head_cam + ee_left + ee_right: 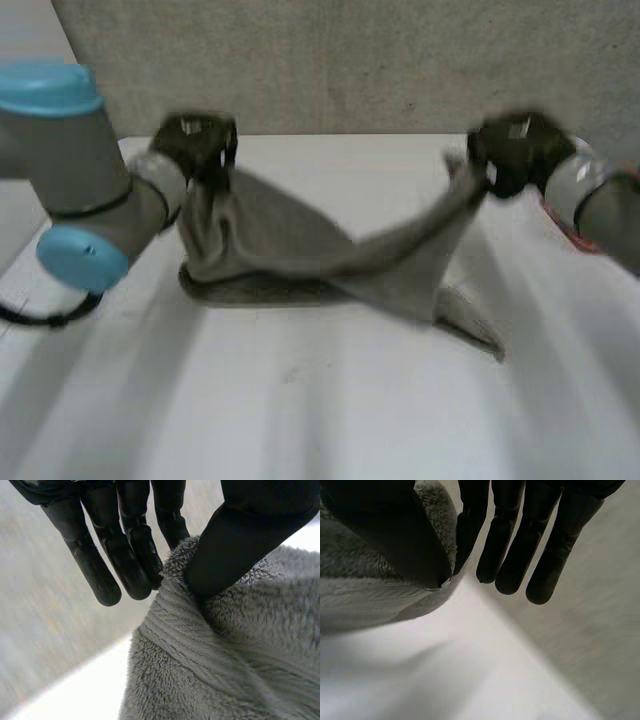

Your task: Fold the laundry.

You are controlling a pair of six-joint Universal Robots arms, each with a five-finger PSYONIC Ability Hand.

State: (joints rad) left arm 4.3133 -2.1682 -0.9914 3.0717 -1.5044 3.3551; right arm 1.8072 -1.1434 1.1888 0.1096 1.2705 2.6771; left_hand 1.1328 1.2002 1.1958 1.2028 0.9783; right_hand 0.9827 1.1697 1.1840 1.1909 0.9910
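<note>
Grey fleecy towel sags between left robot hand and right robot hand, each pinching upper corner; bottom rests on worktop.

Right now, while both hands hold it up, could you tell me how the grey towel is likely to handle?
Probably floppy: the grey towel sags deeply between the left hand and the right hand, its lower part lying on the table. Likely grippy, not slippery: its fluffy pile bunches under the thumb pinch. Seemingly light: mere pinches hold it.
</note>
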